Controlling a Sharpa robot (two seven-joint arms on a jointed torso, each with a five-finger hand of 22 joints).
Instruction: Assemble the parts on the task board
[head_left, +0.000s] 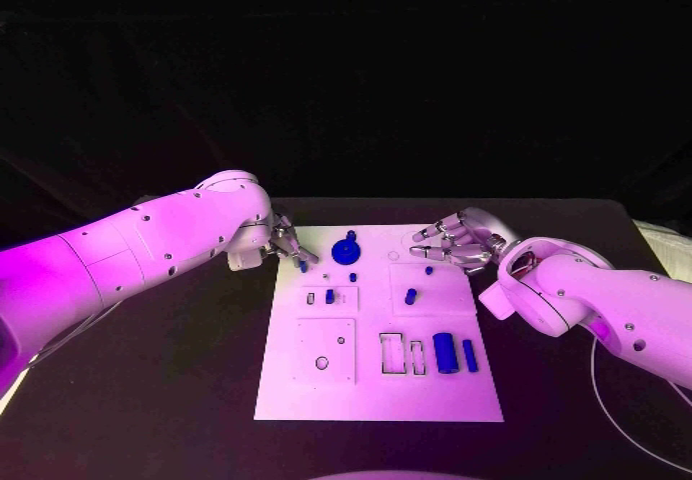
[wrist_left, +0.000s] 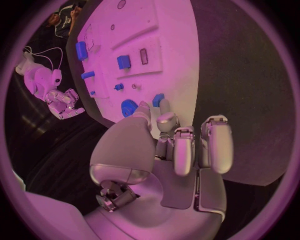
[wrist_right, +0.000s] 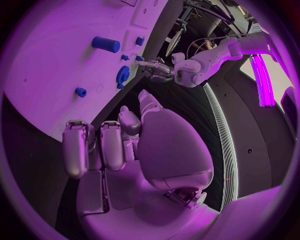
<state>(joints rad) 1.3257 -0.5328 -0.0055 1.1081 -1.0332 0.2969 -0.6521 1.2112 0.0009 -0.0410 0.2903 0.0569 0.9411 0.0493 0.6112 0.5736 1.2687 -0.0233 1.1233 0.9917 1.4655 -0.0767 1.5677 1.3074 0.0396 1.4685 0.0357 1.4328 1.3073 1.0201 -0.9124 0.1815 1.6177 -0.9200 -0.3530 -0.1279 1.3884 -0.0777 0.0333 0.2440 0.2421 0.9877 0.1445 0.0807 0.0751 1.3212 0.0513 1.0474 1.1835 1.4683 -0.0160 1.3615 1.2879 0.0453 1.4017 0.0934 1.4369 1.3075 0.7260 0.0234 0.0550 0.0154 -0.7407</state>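
Note:
The white task board (head_left: 433, 400) lies in the middle of the table. A blue gear (head_left: 348, 250) stands near its far edge, with small blue parts (head_left: 411, 296) in the middle recesses and two blue cylinders (head_left: 446, 353) at the near right. My left hand (head_left: 286, 245) hovers over the board's far left corner and has thumb and a fingertip at a small blue part (wrist_left: 158, 100), not yet pinching it, just beside the gear (wrist_left: 128, 107). My right hand (head_left: 454, 240) hangs over the far right corner, fingers (wrist_right: 112, 142) bent and apart, holding nothing.
Black table (head_left: 173, 400) surrounds the board on all sides. An empty square plate (head_left: 326, 350) and narrow slots (head_left: 392, 352) sit in the board's near half. A white cable (head_left: 635, 420) trails along the table's right side.

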